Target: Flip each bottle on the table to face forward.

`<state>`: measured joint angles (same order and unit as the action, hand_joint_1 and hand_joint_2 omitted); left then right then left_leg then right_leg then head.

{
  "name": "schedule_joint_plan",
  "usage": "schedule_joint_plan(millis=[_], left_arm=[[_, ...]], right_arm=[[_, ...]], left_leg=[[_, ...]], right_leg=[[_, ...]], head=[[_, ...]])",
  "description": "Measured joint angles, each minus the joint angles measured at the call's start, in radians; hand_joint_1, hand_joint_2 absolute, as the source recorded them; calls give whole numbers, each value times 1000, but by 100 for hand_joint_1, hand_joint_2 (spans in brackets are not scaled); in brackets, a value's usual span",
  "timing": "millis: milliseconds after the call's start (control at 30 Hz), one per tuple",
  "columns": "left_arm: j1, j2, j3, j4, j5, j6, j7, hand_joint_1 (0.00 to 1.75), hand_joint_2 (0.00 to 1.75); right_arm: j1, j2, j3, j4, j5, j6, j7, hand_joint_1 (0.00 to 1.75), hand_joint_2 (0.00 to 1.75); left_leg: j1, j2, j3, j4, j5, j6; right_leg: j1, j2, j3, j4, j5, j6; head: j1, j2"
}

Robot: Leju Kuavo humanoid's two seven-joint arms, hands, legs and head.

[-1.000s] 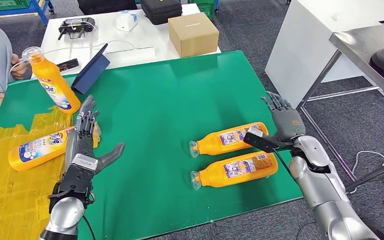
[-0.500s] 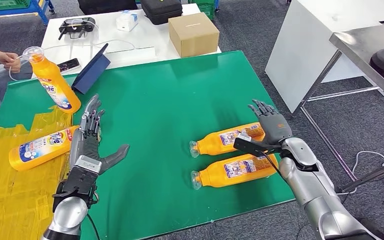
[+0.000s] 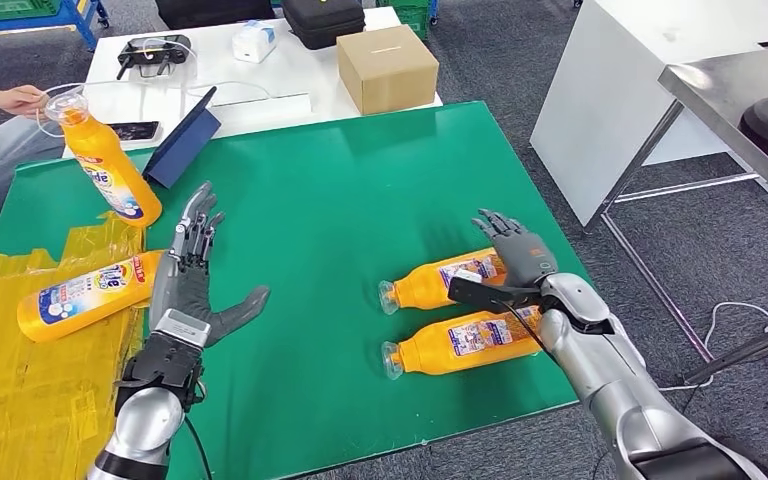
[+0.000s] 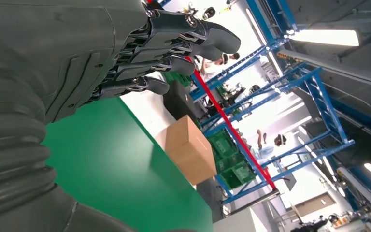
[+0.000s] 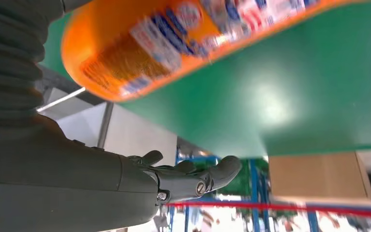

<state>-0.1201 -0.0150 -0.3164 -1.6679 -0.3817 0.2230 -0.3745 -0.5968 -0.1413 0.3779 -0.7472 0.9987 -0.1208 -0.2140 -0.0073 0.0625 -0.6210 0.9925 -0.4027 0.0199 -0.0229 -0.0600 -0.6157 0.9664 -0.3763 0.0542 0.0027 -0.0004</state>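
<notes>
Head view: orange bottles [image 3: 438, 283], blue-white labels, text unreadable.

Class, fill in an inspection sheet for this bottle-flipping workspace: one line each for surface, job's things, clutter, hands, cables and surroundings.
Surface: green table, yellow sheet over its left end.
Job's things: two orange bottles lying side by side on the right; third bottle lying on the yellow sheet; fourth bottle upright, a person's hand at its cap.
Clutter: blue tablet on the far edge.
Hands: left hand open, empty; right hand open over the two bottles.
Cables: white cable on the floor.
Surroundings: white table with cardboard box.
</notes>
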Motion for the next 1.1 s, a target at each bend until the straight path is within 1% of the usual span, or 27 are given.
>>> schedule_joint_plan(millis=[133,300,533,800,900,967,1100], left_arm=[[-15,-4,-13,14,13,-2,-3,0,175],[-28,-6,-24,31,23,-3,-4,0,175],[-36,-10,-33,44,34,-9,-3,0,175],[-39,-12,-33,57,47,-12,-2,0,175],[-42,-12,-35,63,56,-17,-5,0,175],[-46,-13,-39,72,66,-19,-12,0,175],[-58,-13,-48,96,84,-19,-28,0,175]], right_arm=[[-54,13,17,87,3,16,30,0,175],[-100,30,34,168,11,17,37,0,175],[-129,47,48,228,11,44,44,0,175],[-144,52,58,267,12,61,48,0,175],[-154,52,63,284,11,103,42,7,175],[-167,50,72,299,13,156,32,12,175],[-199,42,97,331,19,260,21,17,175]], left_leg=[[0,0,0,0,0,0],[0,0,0,0,0,0],[0,0,0,0,0,0],[0,0,0,0,0,0],[0,0,0,0,0,0],[0,0,0,0,0,0],[0,0,1,0,0,0]], right_leg=[[0,0,0,0,0,0],[0,0,0,0,0,0],[0,0,0,0,0,0],[0,0,0,0,0,0],[0,0,0,0,0,0],[0,0,0,0,0,0],[0,0,0,0,0,0]], head=[[0,0],[0,0],[0,0],[0,0],[0,0],[0,0],[0,0]])
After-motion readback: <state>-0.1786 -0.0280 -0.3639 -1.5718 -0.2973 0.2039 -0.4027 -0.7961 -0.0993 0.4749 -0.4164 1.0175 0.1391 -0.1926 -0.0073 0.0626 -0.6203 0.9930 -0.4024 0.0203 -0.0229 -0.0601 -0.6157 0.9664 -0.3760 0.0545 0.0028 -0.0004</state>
